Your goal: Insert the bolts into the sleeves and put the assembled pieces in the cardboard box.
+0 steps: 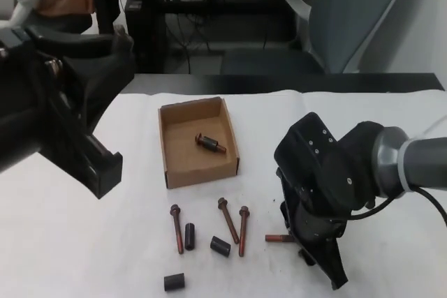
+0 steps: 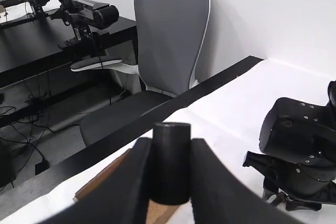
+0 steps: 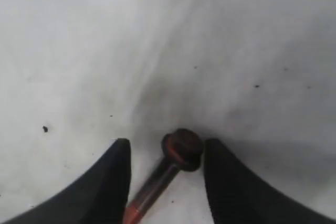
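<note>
Left end effector [image 2: 169, 145] is clenched on a black sleeve [image 2: 170, 167], which stands upright between the fingers. It is raised above the worktop [image 1: 84, 242] on the left, near the box [image 1: 166, 146].

Right end effector [image 3: 166, 145] is released and down at the worktop on the right. Its fingers straddle a bolt [image 3: 181, 150] with a gap on the left side only, and its head is right up against the right finger. In the high view that bolt [image 1: 279, 238] lies flat, its shank sticking out from under the end effector.

One assembled piece [image 1: 210, 143] lies in the box.

In front of the box lie the loose bolts: one [image 1: 177, 228], a second [image 1: 228, 220] and a third [image 1: 243, 230]. The loose sleeves lie among them: one [image 1: 189, 236] just beside the first bolt, one [image 1: 221, 246] by the lower end of the second, one [image 1: 174, 282] nearer the front edge.

A grey chair [image 2: 170, 35] stands behind the worktop.
</note>
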